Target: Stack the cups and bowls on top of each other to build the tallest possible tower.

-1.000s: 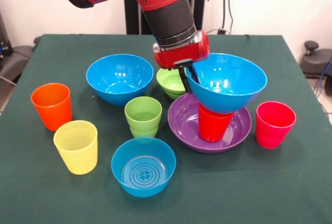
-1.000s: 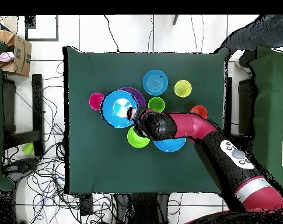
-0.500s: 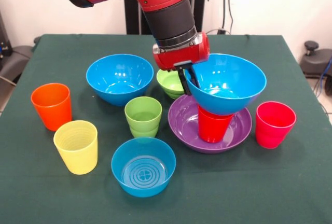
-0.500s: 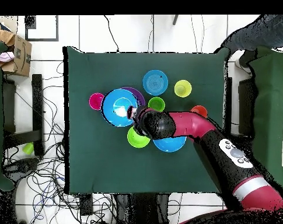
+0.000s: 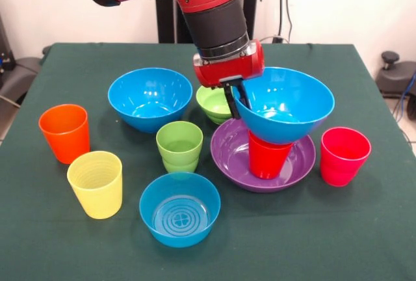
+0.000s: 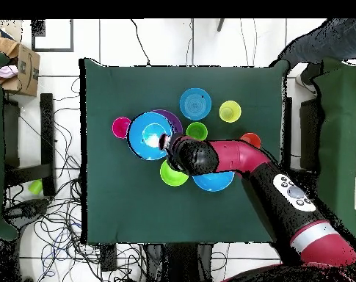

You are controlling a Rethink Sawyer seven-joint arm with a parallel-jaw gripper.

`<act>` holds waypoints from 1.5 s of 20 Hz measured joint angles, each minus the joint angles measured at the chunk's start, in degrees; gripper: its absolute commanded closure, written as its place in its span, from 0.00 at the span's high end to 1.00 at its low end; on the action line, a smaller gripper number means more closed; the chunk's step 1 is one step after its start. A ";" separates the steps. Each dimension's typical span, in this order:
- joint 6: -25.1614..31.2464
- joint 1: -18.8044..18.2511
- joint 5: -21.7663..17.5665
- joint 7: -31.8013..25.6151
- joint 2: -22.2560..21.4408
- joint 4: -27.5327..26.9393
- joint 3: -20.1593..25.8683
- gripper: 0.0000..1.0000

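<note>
The green cloth-covered table (image 5: pixel 364 242) is carrying everything, and the red and black Sawyer arm (image 5: pixel 195 1) is reaching down over its middle. Its gripper (image 5: pixel 238 98) is pinching the near-left rim of a large blue bowl (image 5: pixel 286 104), one finger inside and one outside. That bowl is sitting, slightly tilted, on the upright red cup (image 5: pixel 268 156), which is standing inside the wide purple bowl (image 5: pixel 227 154). The second large blue bowl (image 5: pixel 149 97) is resting well to the left, with the small green bowl (image 5: pixel 213 104) lying between it and the gripper. The small blue bowl with a ringed bottom (image 5: pixel 180 208) is sitting nearest the camera. The orange cup (image 5: pixel 64 133), yellow cup (image 5: pixel 96 183), light green cup (image 5: pixel 179 146) and pinkish-red cup (image 5: pixel 343 155) are standing apart, upright.
</note>
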 measured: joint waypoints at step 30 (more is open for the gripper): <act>11.12 0.21 2.70 0.00 -7.48 0.69 -3.39 1.00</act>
